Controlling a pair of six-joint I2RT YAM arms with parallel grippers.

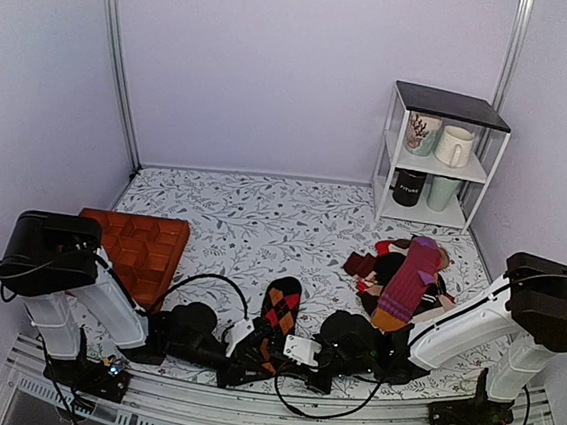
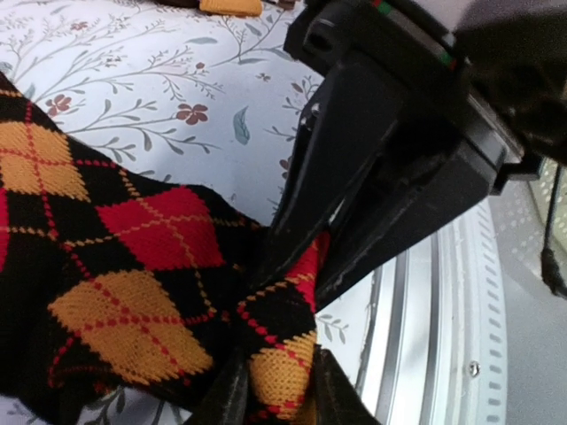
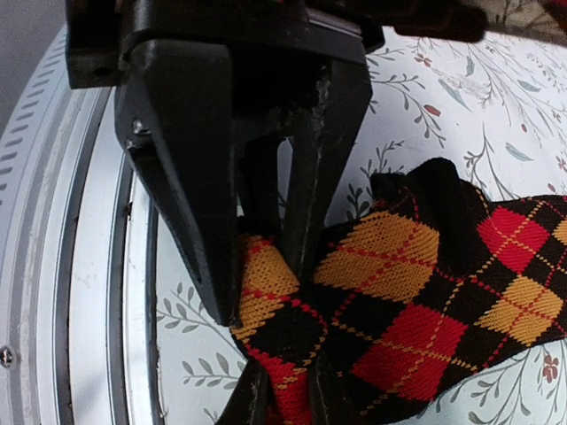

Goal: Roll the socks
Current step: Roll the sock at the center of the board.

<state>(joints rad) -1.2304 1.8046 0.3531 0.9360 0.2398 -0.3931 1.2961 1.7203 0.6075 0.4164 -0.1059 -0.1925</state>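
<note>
Pinching socks (image 2: 133,266): left claw (image 2: 279,390) clamped on argyle fabric; right claw (image 3: 285,403) likewise | black mug (image 1: 408,187) lettering illegible

Black knit socks (image 1: 280,308) carry an argyle of red and orange diamonds crossed by thin dashed lines. The tablecloth (image 1: 263,221) is white, printed with grey leafy sprigs and small dark-red flowers. The tray (image 1: 144,249) is rust-orange, and the striped sock (image 1: 410,275) is purple and orange.

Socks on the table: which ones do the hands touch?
The black argyle socks with red and orange diamonds; the purple-striped sock lies apart at the right.
</note>
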